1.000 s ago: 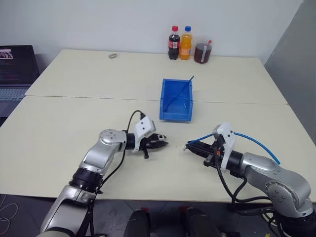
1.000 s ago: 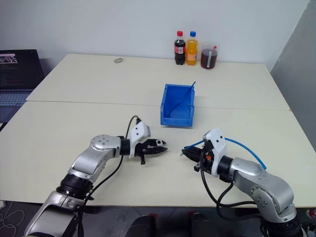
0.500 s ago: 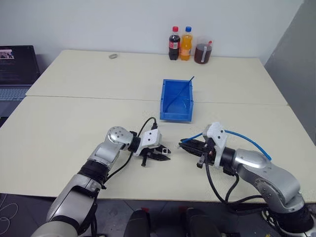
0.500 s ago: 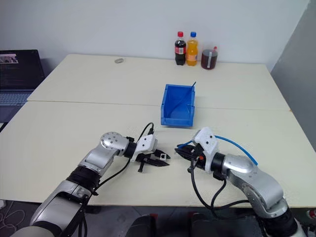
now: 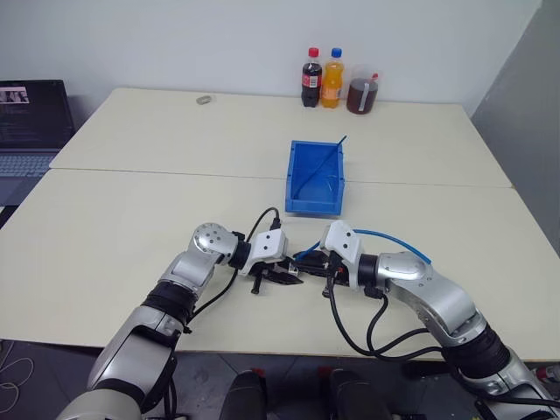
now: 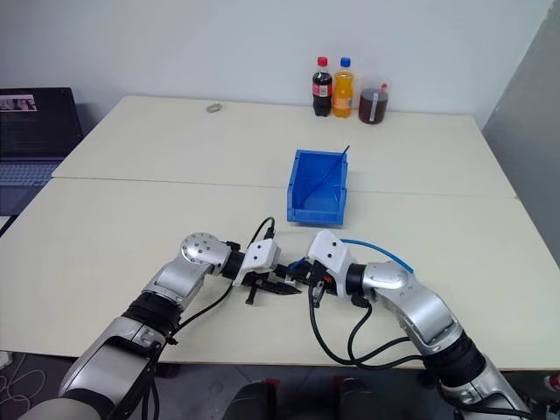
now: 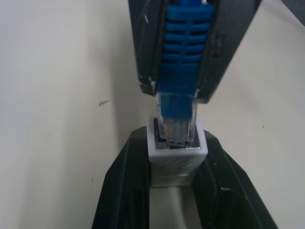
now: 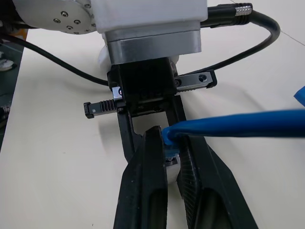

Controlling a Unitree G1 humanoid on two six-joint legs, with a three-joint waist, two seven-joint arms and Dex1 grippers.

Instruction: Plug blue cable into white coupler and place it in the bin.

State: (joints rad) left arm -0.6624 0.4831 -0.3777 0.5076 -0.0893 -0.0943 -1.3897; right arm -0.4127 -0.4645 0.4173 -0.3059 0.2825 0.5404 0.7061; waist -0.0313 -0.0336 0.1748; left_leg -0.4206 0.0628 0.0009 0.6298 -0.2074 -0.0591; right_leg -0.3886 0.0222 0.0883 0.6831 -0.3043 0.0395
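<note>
A: Writing and setting, from the left?
B: Laptop [image 5: 31,118] at the far left edge, its screen text too small to read. Pale cream desk [image 5: 131,219] with a seam across it, white wall behind. A small grey object [image 5: 204,100] lies near the far edge. At the back stand a dark cola bottle [image 5: 311,77] with a red label, an orange drink bottle [image 5: 332,77] with a blue cap, and a cup [image 5: 360,94] of dark liquid; no label is legible

A: Containers?
B: The bin [image 5: 315,178] sits at mid-desk, well apart from the bottles. A thin blue line slants across its inside and sticks up past its far right corner; what it is cannot be told

A: End effectors and the task's things?
B: Left end effector [image 5: 285,278], near the front edge, is clamped on the white coupler [image 7: 177,160], one black finger on each side. Right end effector [image 5: 308,265], just beside it and facing it, is clamped on the blue cable [image 5: 394,240] at its ribbed boot. The clear plug [image 7: 177,119] stands partly inside the coupler's opening. The cable arcs back over the right forearm
</note>
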